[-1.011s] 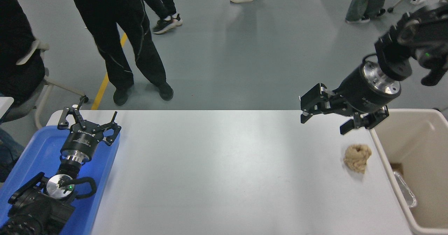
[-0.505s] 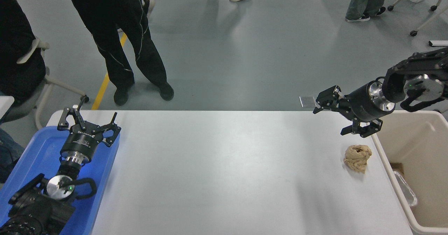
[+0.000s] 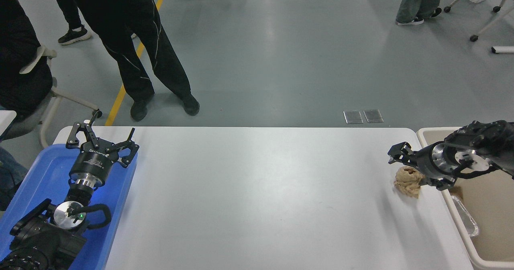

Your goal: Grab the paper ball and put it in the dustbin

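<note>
The paper ball (image 3: 407, 182), a lumpy tan wad, lies on the white table (image 3: 257, 189) near its right edge, just left of the beige dustbin (image 3: 494, 209). My right gripper (image 3: 409, 168) reaches in low from the right across the bin's rim. It is open, with its fingers still above the ball and not yet around it. My left gripper (image 3: 102, 140) is open and parked over the blue tray (image 3: 36, 181) at the lower left.
A crumpled foil piece (image 3: 466, 221) lies inside the dustbin by its left wall. People stand beyond the table's far edge, one in black trousers (image 3: 140, 57) at the upper left, and a seated person is at the far left.
My right arm has dropped from high above the table's far right corner, bringing the open gripper over the paper ball. The ball has not moved. People behind have shifted.
</note>
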Robot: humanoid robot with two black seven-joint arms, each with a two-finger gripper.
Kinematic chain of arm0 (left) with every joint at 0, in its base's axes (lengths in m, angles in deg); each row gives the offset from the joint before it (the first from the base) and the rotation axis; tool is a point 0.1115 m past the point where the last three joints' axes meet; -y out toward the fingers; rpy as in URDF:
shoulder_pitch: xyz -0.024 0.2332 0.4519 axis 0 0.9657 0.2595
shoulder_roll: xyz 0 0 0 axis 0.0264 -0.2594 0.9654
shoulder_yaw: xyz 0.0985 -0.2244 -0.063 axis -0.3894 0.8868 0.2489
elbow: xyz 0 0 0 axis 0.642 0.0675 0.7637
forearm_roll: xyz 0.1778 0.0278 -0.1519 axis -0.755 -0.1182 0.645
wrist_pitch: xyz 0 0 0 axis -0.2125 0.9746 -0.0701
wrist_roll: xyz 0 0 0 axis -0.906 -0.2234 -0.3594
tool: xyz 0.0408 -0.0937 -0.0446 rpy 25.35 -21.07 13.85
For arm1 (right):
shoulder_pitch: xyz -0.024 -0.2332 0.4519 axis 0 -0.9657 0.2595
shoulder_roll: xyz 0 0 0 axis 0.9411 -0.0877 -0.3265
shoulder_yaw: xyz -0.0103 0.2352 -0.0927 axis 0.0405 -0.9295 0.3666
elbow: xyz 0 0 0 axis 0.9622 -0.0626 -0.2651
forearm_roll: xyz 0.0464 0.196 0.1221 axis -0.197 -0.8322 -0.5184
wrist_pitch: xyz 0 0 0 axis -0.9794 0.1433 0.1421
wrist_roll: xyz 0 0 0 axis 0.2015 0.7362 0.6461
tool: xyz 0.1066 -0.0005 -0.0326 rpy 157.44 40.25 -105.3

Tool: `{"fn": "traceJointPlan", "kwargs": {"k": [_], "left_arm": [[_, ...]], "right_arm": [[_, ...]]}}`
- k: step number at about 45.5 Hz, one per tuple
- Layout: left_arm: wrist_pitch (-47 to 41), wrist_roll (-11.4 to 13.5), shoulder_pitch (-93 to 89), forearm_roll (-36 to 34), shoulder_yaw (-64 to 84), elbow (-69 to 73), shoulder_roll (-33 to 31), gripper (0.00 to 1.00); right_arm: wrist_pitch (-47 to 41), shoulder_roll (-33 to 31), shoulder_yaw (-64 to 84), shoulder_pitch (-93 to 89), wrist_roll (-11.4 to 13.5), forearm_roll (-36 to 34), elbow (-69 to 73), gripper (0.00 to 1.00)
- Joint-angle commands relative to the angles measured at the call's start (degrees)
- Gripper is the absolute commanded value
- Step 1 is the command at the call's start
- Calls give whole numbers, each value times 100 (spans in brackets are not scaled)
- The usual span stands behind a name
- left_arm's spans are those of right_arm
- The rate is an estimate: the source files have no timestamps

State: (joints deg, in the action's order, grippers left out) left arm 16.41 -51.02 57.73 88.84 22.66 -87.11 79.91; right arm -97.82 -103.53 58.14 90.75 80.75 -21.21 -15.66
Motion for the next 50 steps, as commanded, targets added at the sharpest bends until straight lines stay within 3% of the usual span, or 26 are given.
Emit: {"fn": "traceJointPlan", "kwargs": {"k": [1, 11, 18, 30, 34, 37, 39, 42, 50], "left_arm": [[0, 0, 0, 0, 1, 0, 0, 99], [0, 0, 0, 0, 1, 0, 0, 99], [0, 0, 0, 0, 1, 0, 0, 99], [0, 0, 0, 0, 1, 0, 0, 99], [0, 0, 0, 0, 1, 0, 0, 99], [0, 0, 0, 0, 1, 0, 0, 99], [0, 0, 0, 0, 1, 0, 0, 99], [0, 0, 0, 0, 1, 0, 0, 99], [0, 0, 0, 0, 1, 0, 0, 99]], "right_arm": [[494, 248, -17, -419, 6, 217, -299, 100], [538, 495, -35, -850, 6, 234, -888, 100], [845, 565, -35, -955, 15, 374, -993, 90], [934, 767, -26, -1281, 32, 577, -1407, 85], [934, 785, -26, -1281, 32, 594, -1407, 70], [934, 785, -17, -1281, 94, 612, -1398, 46], [916, 776, -8, -1281, 181, 691, -1398, 20], [864, 767, -17, -1281, 322, 867, -1398, 0], [854, 723, -35, -1237, 331, 929, -1337, 0]]}}
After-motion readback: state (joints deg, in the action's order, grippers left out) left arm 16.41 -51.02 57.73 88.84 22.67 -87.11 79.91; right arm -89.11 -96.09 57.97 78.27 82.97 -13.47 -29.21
